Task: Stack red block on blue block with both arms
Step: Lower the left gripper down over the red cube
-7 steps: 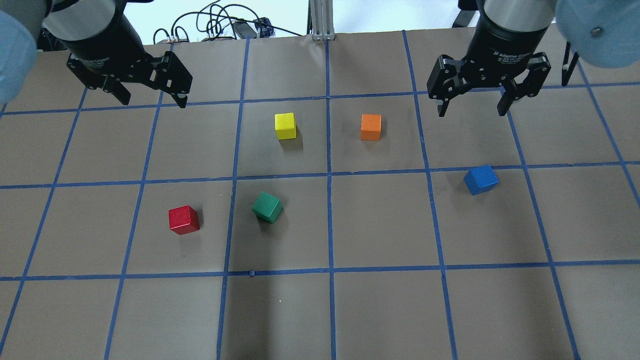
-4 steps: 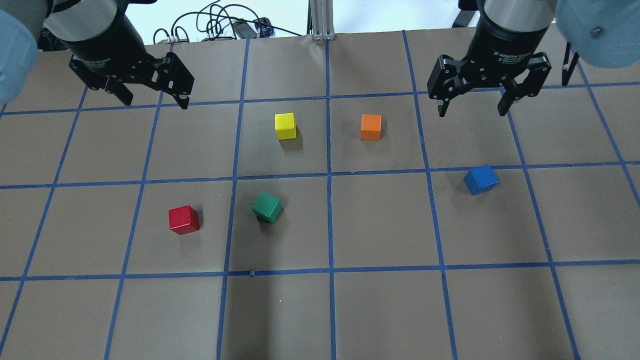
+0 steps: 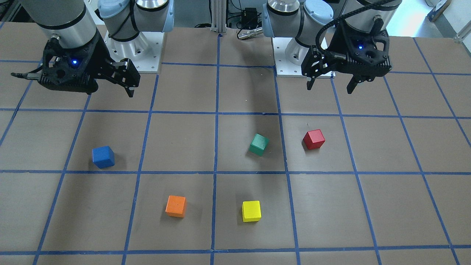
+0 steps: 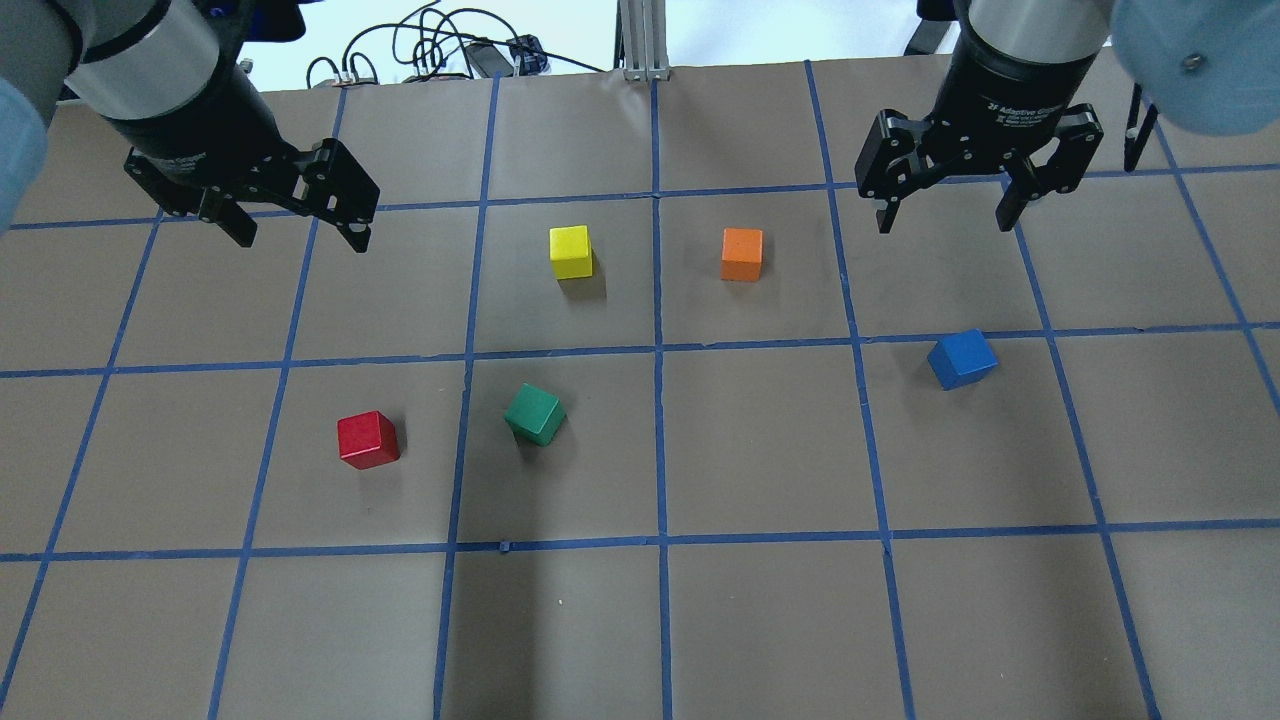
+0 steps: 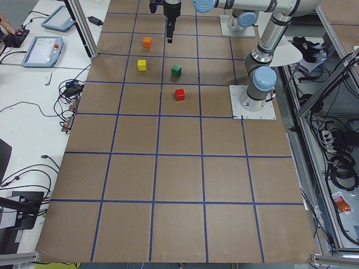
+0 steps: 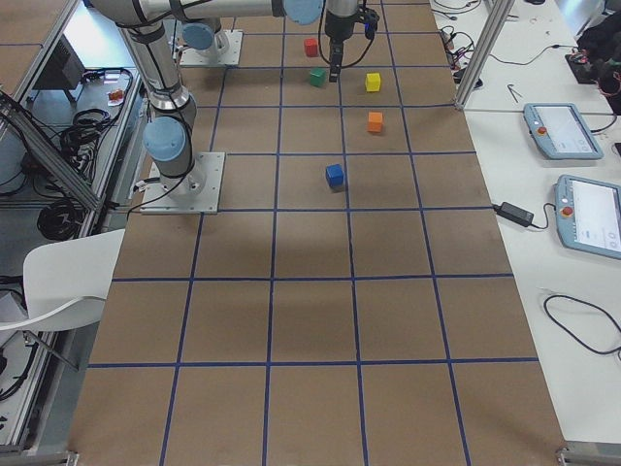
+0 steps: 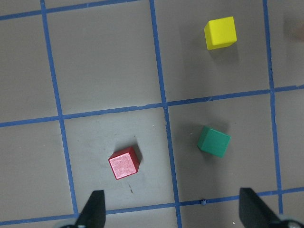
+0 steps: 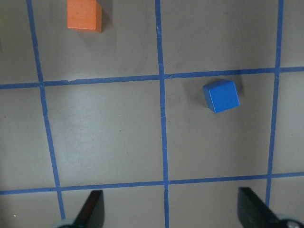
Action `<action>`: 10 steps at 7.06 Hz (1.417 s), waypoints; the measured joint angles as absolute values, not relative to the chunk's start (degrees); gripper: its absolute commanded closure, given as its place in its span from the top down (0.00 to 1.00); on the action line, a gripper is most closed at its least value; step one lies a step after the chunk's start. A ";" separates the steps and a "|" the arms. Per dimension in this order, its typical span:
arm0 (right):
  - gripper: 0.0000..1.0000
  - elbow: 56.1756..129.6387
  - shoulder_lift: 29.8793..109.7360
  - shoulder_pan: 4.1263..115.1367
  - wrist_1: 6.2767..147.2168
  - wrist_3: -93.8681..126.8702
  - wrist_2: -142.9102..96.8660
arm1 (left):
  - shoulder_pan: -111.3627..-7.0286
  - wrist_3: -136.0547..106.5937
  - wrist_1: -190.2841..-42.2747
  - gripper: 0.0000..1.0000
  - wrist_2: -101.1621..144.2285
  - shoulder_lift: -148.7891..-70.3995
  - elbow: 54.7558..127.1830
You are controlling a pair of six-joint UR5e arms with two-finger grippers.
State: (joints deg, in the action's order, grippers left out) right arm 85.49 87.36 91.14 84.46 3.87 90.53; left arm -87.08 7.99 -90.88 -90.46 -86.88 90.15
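Both spread wide: left pincer (image 4: pixel 300 240) hangs well apart from the red block (image 4: pixel 367 440), right pincer (image 4: pixel 944 227) from the blue block (image 4: pixel 961 359)

**Bright Above, Soft at My Fingertips**

Bright, even light falls from overhead on my table (image 4: pixel 760 620). The red block (image 4: pixel 367 440) and the green cube (image 4: pixel 535 414) each throw a short, soft-edged shadow. A broad dim band runs down the middle of the paper. Past the table's far edge the floor (image 4: pixel 750 30) washes out pale. In the wrist view of my left gripper (image 7: pixel 170 209), its fingertips (image 7: pixel 95 211) are dark and fuzzy, probably out of focus. The side views are sharp but small.
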 measured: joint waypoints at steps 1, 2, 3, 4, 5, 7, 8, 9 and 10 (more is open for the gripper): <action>1.00 85.50 87.36 91.14 84.46 3.87 90.53 | -83.88 8.93 -90.89 1.00 -90.23 -86.94 91.74; 1.00 85.51 87.36 91.14 84.48 3.87 90.53 | -79.94 9.65 -90.06 1.00 -89.90 -87.23 94.68; 1.00 85.51 87.36 91.14 84.52 3.87 90.53 | -76.75 10.21 -86.77 1.00 -89.72 -87.58 99.32; 1.00 85.52 87.36 91.14 84.54 3.87 90.53 | -75.04 10.47 -80.96 1.00 -89.62 -87.73 104.96; 1.00 85.52 87.36 91.12 84.55 3.85 90.53 | -74.28 10.58 -73.75 1.00 -89.58 -87.82 111.29; 1.00 85.52 87.36 91.10 84.55 3.85 90.53 | -73.82 10.27 -60.58 1.00 -89.51 -89.06 121.49; 1.00 85.52 87.36 91.08 84.55 3.84 90.59 | -73.78 10.16 -57.58 1.00 -89.21 -90.44 124.12; 1.00 85.52 87.36 91.06 84.55 3.81 90.85 | -73.77 9.73 -55.11 1.00 -88.04 -92.24 125.73; 1.00 85.52 87.36 91.06 84.55 3.79 91.18 | -73.85 9.11 -52.37 0.98 -86.52 -94.18 126.88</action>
State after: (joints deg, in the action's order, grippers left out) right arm 85.52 87.36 91.06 84.55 3.79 91.18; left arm -73.85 9.11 -52.37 -86.52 -94.18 126.88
